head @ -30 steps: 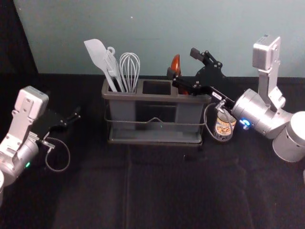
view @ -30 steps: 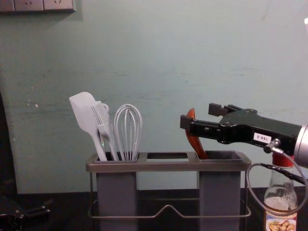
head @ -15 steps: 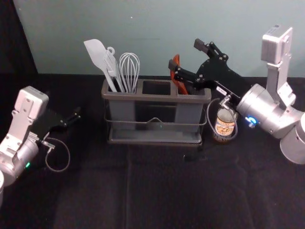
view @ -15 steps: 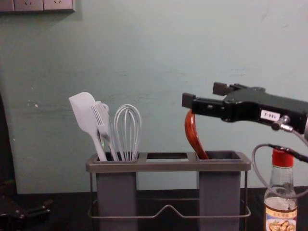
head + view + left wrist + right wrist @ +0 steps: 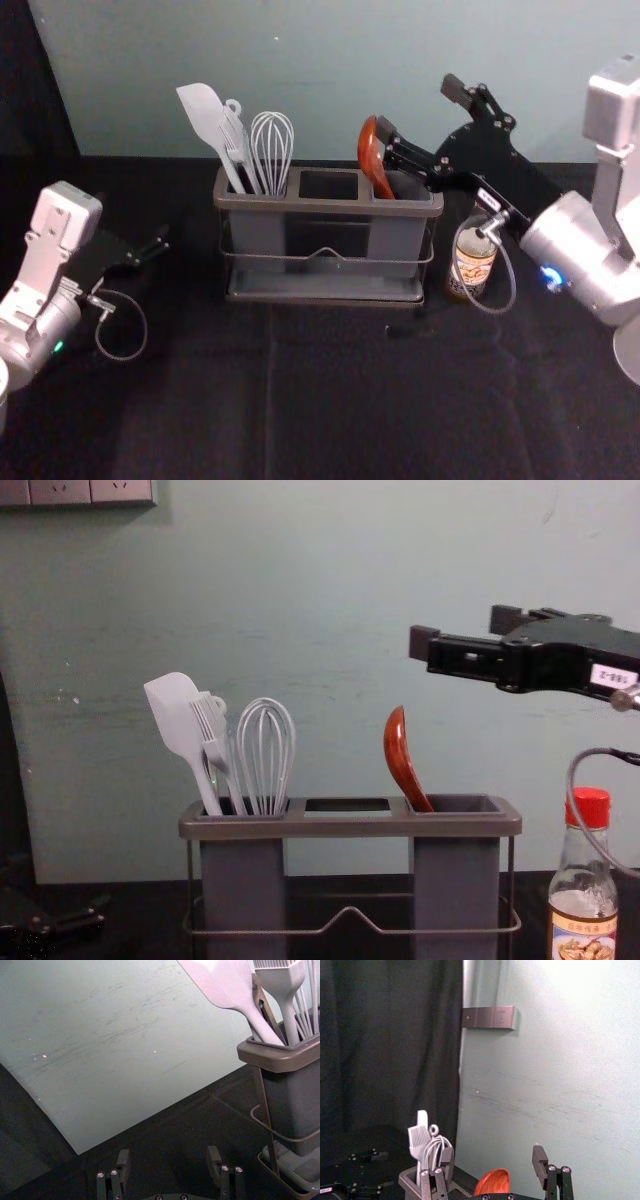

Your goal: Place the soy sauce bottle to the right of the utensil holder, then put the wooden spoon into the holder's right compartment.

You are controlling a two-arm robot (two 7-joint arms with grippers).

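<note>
Spoon [image 5: 402,758], in holder [image 5: 350,825], right compartment [image 5: 462,803]; open right tool [image 5: 464,631], above holder, best raised clear; open left tool [image 5: 169,1156], left of holder.

On the right gripper [image 5: 465,631], above and to the right of the holder's [image 5: 350,824] right edge, a white tag [image 5: 612,677] carries dark characters that look like "188-2", printed upside down as the chest view has it. The soy sauce bottle [image 5: 582,875] stands on the table just off the holder's right end, and its paper label [image 5: 583,930] has a line of lettering on the yellow band over a food picture, too small to read. Another white tag [image 5: 326,1190], on the left arm [image 5: 40,320], is also too small to read.
</note>
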